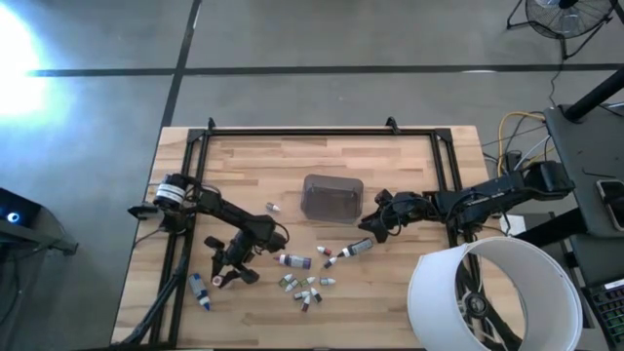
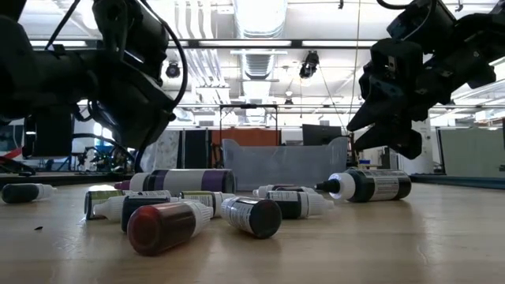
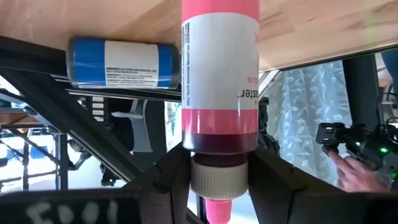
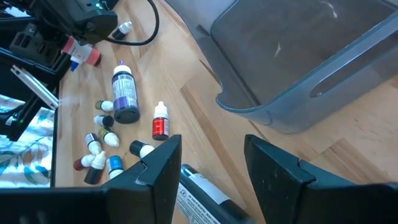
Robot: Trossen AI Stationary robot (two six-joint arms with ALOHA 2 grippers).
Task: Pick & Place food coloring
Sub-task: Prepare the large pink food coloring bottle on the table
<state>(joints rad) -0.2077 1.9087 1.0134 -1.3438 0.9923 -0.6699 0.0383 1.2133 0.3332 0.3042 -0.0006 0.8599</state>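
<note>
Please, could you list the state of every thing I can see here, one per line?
Grey tub: upright, empty.
Pink bottle: capped, cap end inside the left gripper.
Blue bottle: lying on its side.
Purple bottle: lying on its side.
Small bottles: scattered, outside the tub.
Right gripper: open, empty.

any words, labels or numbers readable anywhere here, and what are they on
"ster" and "COLOR": legible fragments, on the white label of the red bottle held in the left claw.
Blue bottle: label print too small to read.
Purple bottle and black bottle: labels blurred, unreadable.
</note>
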